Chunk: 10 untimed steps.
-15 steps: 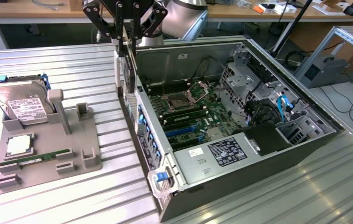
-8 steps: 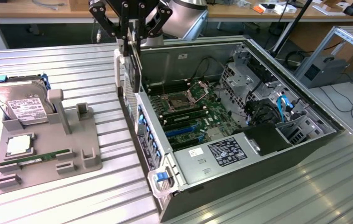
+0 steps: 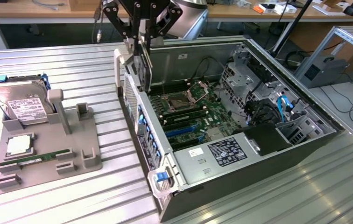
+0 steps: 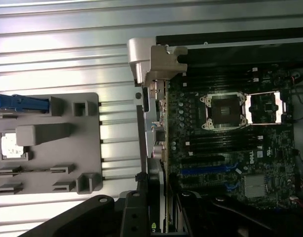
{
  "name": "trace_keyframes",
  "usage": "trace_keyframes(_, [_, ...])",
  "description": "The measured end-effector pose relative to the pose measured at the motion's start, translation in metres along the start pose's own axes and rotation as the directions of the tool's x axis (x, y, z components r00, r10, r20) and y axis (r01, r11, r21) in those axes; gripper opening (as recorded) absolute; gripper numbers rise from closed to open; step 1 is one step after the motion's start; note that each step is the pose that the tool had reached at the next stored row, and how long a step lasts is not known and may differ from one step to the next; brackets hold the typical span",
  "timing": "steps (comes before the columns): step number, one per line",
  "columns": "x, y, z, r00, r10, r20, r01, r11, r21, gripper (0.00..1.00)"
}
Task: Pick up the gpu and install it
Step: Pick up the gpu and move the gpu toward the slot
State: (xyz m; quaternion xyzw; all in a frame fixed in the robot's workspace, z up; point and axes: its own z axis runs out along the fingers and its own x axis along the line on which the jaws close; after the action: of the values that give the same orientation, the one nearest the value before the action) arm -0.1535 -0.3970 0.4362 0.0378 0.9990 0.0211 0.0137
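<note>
My gripper (image 3: 140, 32) is shut on the top edge of the gpu (image 3: 143, 65), a thin dark card hanging upright and seen edge-on. It hangs over the rear wall of the open computer case (image 3: 260, 144), above the near edge of the motherboard (image 3: 186, 109). In the wrist view the gpu (image 4: 159, 128) runs as a slim strip along the board's edge, held in my gripper (image 4: 159, 219). The blue expansion slots (image 4: 206, 170) lie just inside that edge, with the CPU socket (image 4: 225, 111) beyond. The card is above the slots, apart from them.
A grey parts holder (image 3: 45, 154) sits on the slatted table at the exterior view's left, carrying a hard drive (image 3: 24, 105) and a green RAM stick (image 3: 36, 158). A pale latch (image 3: 122, 63) stands on the case's rear wall beside the card. Drive cages and cables (image 3: 270, 102) occupy the case's far side.
</note>
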Motion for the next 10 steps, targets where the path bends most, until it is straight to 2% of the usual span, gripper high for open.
trace_keyframes(8, [-0.014, 0.0011, 0.0004, 1.0000, 0.000, 0.0000, 0.000, 1.0000, 0.0000, 0.27])
trace_keyframes(10, [-0.021, 0.0016, 0.0006, 1.0000, 0.000, 0.0000, 0.000, 1.0000, 0.0001, 0.27])
